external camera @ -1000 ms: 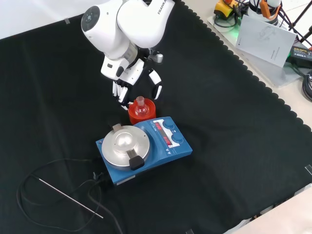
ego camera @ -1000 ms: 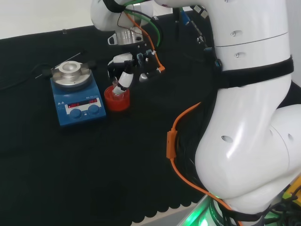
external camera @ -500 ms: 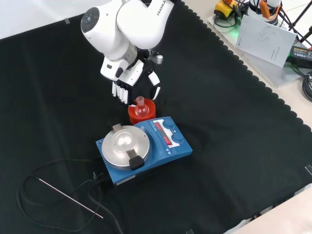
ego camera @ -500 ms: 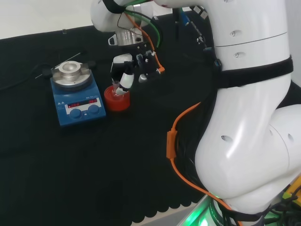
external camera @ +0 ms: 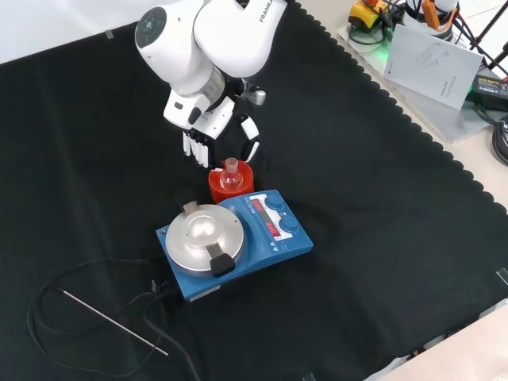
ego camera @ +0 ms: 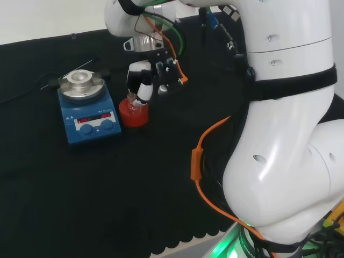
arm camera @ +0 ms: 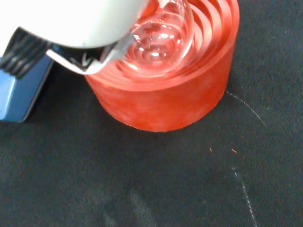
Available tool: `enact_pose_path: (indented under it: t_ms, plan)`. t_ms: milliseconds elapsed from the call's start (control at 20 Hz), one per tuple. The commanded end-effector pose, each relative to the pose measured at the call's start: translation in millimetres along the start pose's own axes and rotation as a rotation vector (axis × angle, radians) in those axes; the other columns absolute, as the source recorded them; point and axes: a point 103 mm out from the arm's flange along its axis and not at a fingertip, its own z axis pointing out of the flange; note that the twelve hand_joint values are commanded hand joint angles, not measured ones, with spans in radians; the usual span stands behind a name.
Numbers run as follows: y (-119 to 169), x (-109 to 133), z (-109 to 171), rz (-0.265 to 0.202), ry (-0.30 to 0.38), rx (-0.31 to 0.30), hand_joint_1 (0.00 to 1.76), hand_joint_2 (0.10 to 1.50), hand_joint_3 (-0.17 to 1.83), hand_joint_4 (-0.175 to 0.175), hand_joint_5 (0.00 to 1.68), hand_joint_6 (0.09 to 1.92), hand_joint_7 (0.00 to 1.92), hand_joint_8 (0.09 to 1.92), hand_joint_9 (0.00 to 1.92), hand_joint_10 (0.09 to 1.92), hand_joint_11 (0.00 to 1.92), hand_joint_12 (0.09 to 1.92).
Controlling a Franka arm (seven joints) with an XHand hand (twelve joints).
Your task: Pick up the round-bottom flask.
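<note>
**Flask seated in its stand, hand poised at the neck**

The round-bottom flask (external camera: 230,178) sat in the red ribbed stand (external camera: 231,185), its clear bulb (arm camera: 158,40) nested in the rings and its neck upright. The stand stood just beside the blue stirrer plate (external camera: 232,242), at the side nearer the arm in the front view. The hand (external camera: 214,127) hung above and just behind the flask, fingers (external camera: 193,148) pointing down, spread and relaxed, with nothing grasped; the thumb (ego camera: 143,92) reached down beside the neck in the head view (whether it touched the glass could not be told). Black cloth (external camera: 381,230) lay bare to the right of the stand in the front view. A thin rod (external camera: 115,321) lay across the loops of a dark cable (external camera: 87,274), by the near edge. The plate's front print could not be read.
</note>
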Motion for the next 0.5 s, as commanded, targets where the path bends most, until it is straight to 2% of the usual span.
enact_pose_path:
  t_ms: [50, 200, 500]
  plan:
    - [6.9, 7.0, -2.5, -0.005, -0.014, 0.043, 0.97, 0.32, 0.95, -0.117, 0.49, 1.15, 0.75, 0.99, 0.81, 0.89, 0.75, 1.33]
    - [8.7, 11.3, -3.8, -0.009, -0.017, 0.032, 0.95, 0.31, 0.95, -0.114, 0.35, 1.17, 0.70, 1.02, 0.76, 0.93, 0.78, 1.32]
    - [11.1, 16.4, -2.6, -0.016, -0.018, 0.034, 0.94, 0.32, 0.95, -0.123, 0.42, 1.15, 0.76, 1.00, 0.85, 0.88, 0.87, 1.30]
